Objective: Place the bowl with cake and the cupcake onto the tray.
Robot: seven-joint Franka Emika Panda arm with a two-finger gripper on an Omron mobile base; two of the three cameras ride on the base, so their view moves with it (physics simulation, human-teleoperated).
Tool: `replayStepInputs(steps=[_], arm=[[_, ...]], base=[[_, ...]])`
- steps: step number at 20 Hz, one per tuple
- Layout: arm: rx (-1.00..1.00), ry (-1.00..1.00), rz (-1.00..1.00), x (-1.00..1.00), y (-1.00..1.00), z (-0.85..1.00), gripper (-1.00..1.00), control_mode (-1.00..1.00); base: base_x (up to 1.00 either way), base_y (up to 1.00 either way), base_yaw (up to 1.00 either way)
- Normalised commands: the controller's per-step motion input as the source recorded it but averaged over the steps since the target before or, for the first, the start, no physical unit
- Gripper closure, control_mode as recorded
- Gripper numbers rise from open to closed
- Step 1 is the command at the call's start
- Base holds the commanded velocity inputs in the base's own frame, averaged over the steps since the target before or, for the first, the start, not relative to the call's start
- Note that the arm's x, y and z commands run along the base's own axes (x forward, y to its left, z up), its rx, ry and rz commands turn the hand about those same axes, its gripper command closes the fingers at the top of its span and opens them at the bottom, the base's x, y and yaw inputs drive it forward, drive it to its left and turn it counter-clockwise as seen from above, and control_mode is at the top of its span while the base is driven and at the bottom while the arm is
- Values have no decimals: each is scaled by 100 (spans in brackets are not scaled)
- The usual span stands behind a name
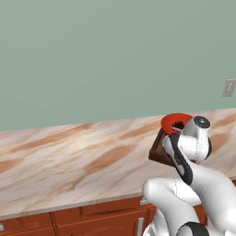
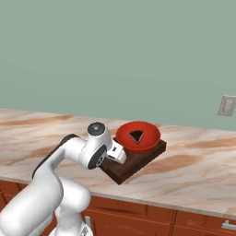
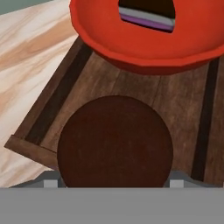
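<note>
One bowl with cake (image 2: pixel 138 136) (one cupcake (image 3: pixel 114 142)) on tray (image 2: pixel 138 161).

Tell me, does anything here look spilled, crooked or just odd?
Nothing is spilled or broken. The red bowl sits upright on the wooden tray with its cake wedge inside. The tray lies turned at an angle to the counter edge, which looks slightly askew. The cupcake is over the tray, right at the pincer.

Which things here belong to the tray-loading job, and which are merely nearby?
Job:
bowl with cake
cupcake
tray

Merely nearby:
marble counter
wall outlet
wooden cabinets
</note>
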Motion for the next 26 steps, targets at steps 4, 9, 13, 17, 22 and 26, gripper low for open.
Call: replayStepInputs(steps=[4,9,13,17,22,26], arm=[[0,0,0,6,-3,-25,100,-100],[-1,0,0,9,-2,-25,100,-100],[-1,0,0,7,0,-25,100,-100],[-1,0,0,6,0,-22,100,-100],[0,0,0,1,0,-11,100,-100],[0,0,0,0,0,0,-100,-100]], base=[[0,0,0],[0,0,0],[0,0,0],[0,0,0],[0,0,0],[0,0,0]])
